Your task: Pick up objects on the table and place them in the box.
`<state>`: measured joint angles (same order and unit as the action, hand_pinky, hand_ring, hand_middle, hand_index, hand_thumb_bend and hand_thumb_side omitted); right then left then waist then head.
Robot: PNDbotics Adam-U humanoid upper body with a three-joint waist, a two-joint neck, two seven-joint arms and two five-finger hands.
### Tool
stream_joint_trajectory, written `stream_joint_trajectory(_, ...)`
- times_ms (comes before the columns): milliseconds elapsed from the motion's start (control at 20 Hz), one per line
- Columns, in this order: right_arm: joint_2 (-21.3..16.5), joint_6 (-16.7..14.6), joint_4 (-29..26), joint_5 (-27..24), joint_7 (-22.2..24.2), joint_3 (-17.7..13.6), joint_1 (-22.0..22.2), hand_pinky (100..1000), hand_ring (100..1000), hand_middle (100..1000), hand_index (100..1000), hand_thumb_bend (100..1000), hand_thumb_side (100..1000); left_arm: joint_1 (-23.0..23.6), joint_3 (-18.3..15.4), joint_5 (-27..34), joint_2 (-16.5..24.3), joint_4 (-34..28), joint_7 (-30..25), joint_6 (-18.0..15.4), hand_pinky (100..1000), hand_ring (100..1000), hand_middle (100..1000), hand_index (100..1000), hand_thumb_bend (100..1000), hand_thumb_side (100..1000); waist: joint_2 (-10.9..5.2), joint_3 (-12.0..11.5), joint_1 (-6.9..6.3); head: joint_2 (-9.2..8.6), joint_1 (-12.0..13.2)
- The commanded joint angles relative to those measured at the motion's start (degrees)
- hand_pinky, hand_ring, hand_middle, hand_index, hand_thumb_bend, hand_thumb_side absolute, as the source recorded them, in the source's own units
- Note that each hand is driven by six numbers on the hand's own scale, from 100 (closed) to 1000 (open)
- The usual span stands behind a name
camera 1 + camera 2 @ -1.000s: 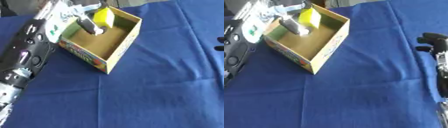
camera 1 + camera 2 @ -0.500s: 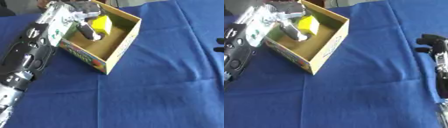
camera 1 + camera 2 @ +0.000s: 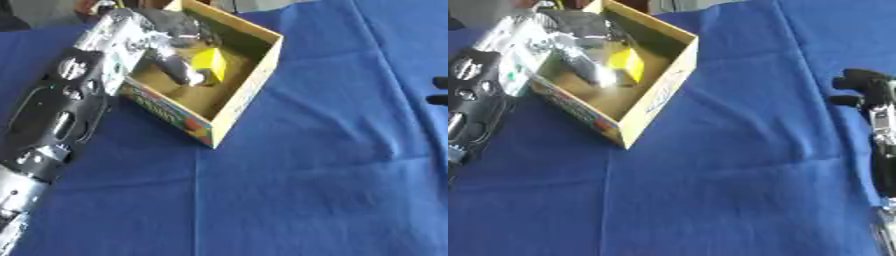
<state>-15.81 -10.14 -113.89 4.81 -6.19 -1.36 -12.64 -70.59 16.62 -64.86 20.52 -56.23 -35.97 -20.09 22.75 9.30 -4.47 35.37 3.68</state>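
My left hand is down inside the box, fingers relaxed and holding nothing, yellow block sitting in the box just beside them. Right hand idles far right; can't tell its fingers. No other objects visible on the blue surface — looks nearly done.

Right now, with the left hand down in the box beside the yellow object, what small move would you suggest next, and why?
Probably lift the left hand straight up out of the box. The yellow object already lies inside, beside the fingers rather than gripped, and the blue cloth shows nothing else to collect.
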Motion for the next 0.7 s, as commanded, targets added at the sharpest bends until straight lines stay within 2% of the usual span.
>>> stream_joint_trajectory(50,-0.2,0.2,-0.7,0.2,0.0,0.1,-0.5,676,774,616,756,100,846,-1.1,-1.4,-2.9,0.1,0.1,1.1,-1.0,920,1000,921,1000,596,768,-1.03,0.1,0.53,-0.81,0.2)
stream_joint_trajectory(250,-0.1,0.4,-0.7,0.3,0.2,0.2,-0.4,676,774,616,756,100,847,-1.2,-2.4,-4.8,-0.1,-0.8,3.5,-1.0,902,981,898,1000,508,721,-1.06,-0.1,0.61,-0.66,0.0)
stream_joint_trajectory(400,0.0,0.5,-0.7,0.4,0.2,0.2,-0.2,677,775,617,756,100,847,-1.6,-3.5,-4.0,0.3,-4.0,5.8,-0.5,870,957,878,1000,383,660,-1.22,-0.5,0.63,-0.21,-0.1)
stream_joint_trajectory(500,0.0,0.6,-0.7,0.5,0.1,0.1,0.0,677,775,617,756,100,847,-2.1,-4.9,-2.6,0.7,-6.7,7.4,0.4,821,920,852,1000,254,604,-1.41,-0.7,0.67,0.24,-0.1)
stream_joint_trajectory(550,0.1,0.6,-0.7,0.4,0.1,0.1,0.0,677,775,617,756,100,847,-2.4,-5.9,-1.9,0.8,-8.0,8.2,1.1,804,906,845,1000,210,639,-1.55,-0.8,0.72,0.47,0.0)
stream_joint_trajectory(600,0.1,0.7,-0.7,0.4,0.0,0.1,0.1,678,775,617,756,100,847,-2.7,-7.1,-1.0,0.7,-9.3,9.1,1.8,755,864,810,962,188,651,-1.72,-1.0,0.80,0.72,0.1)
stream_joint_trajectory(700,0.1,0.6,-0.7,0.3,-0.2,-0.1,0.2,678,774,617,756,100,846,-2.8,-9.9,0.7,0.7,-12.2,10.9,3.3,713,823,774,911,163,735,-2.12,-1.4,0.95,1.06,0.2)
